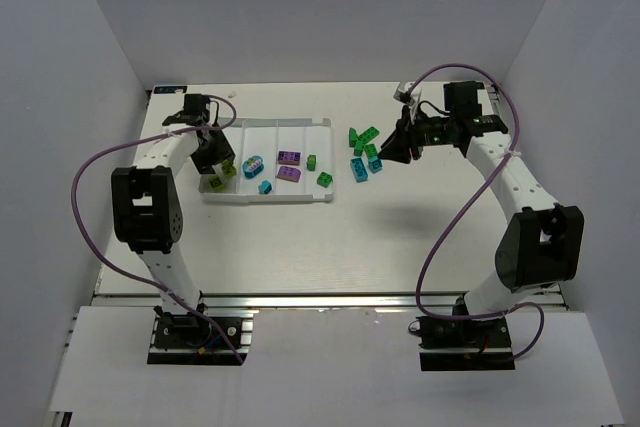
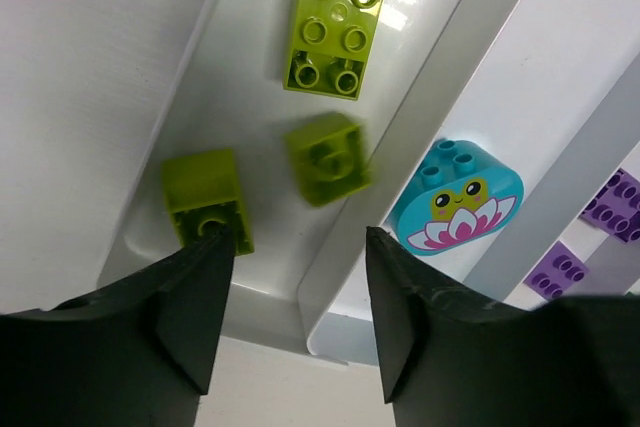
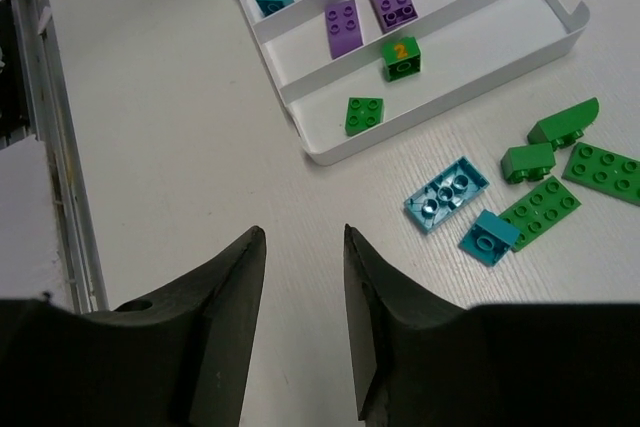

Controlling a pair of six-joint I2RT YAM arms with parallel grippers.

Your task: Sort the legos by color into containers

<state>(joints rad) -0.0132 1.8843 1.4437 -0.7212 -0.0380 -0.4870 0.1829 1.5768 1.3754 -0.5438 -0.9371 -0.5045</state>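
We are between picks: left gripper (image 2: 298, 282) open, empty, over the yellow-green legos (image 2: 325, 157) in the tray (image 1: 262, 137), frame left. Right gripper (image 3: 302, 247), slightly open, empty, must next lower onto loose legos (image 3: 447, 194) right of the tray.

Orange numeral "2" shows on a green lego (image 3: 401, 57) in the end compartment of the white tray (image 3: 470, 42); no other text is legible.

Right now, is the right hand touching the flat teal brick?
Apart. The right wrist view shows bare table between the right hand and the flat teal brick.
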